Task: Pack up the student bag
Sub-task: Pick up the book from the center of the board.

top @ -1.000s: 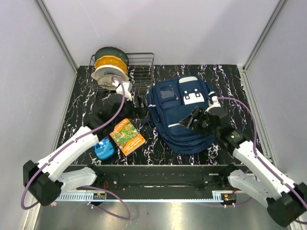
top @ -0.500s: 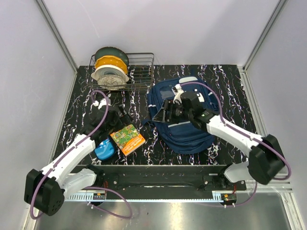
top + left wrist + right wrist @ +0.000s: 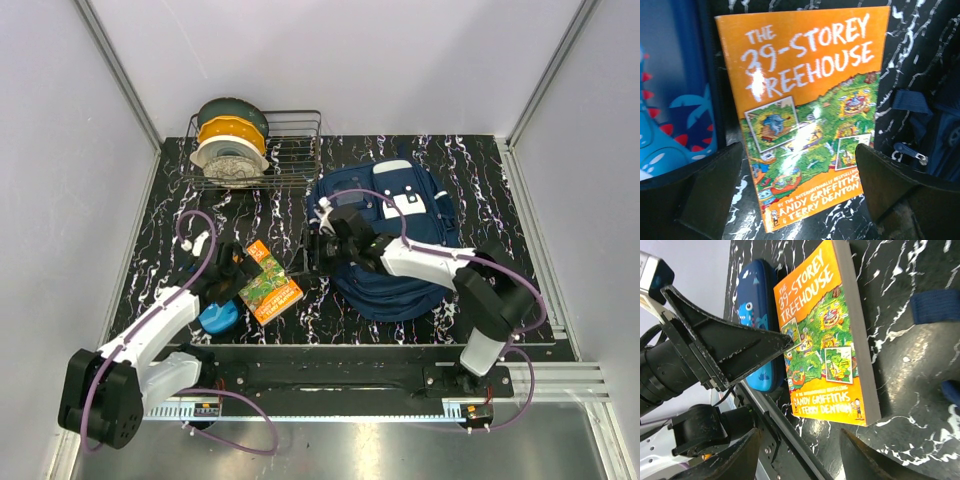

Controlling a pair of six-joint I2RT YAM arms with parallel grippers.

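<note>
left fingers [image 3: 710,190] spread over glossy orange paperback [image 3: 805,115] | right fingers [image 3: 735,460] parted beside navy fabric student bag [image 3: 390,295]

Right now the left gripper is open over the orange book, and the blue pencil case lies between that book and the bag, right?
Not quite. The left gripper is open over the orange book, but the blue pencil case lies on the book's far side from the student bag, not between them. The top external view shows it.
</note>
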